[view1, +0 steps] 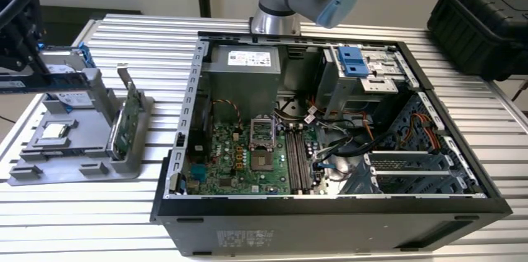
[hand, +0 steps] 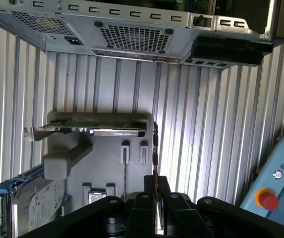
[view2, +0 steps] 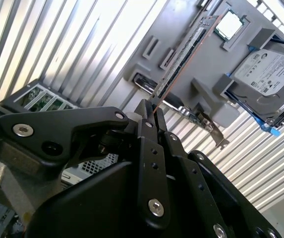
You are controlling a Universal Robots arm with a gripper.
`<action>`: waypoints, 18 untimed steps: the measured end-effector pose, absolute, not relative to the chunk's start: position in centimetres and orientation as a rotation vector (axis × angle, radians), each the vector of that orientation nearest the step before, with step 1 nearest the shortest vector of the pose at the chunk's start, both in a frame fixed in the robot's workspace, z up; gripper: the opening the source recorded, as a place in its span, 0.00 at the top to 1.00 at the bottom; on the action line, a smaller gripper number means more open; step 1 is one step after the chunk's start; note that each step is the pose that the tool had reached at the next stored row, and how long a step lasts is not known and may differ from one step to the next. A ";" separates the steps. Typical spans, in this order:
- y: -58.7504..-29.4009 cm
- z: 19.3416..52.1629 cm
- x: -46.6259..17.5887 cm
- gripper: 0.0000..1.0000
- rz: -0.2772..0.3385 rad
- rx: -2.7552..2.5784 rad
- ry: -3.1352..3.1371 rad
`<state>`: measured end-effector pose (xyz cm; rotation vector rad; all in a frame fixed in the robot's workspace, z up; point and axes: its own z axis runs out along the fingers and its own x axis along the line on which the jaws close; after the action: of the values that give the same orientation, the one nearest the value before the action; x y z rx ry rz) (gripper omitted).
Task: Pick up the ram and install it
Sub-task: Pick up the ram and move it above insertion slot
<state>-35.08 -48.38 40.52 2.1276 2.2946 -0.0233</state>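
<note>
the gripper [view2: 149, 113] is pinching one end of the ram [view2: 184, 57], holding it edge-on over the gray parts tray [hand: 102, 163], where a green card [view1: 125, 120] and hard drive [view2: 265, 74] are sitting nearby, with the open computer case [view1: 330, 120] lying toward the exterior view's right.

An open computer case [view1: 330, 225] lies on the ribbed table [view1: 83, 225]; just beside it, a grey holder [view1: 74, 157] carries a hard drive [view2: 265, 74] and an upright green card [view1: 125, 123].

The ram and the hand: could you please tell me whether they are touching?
Touching. In the second wrist view the hand clamps the near end of the ram, seen edge-on, with no gap.
</note>
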 end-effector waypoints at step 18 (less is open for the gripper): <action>-48.4 40.5 -34.0 1.00 -0.025 2.127 2.294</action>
<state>-34.02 -48.38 40.53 2.1269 2.2940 -0.0254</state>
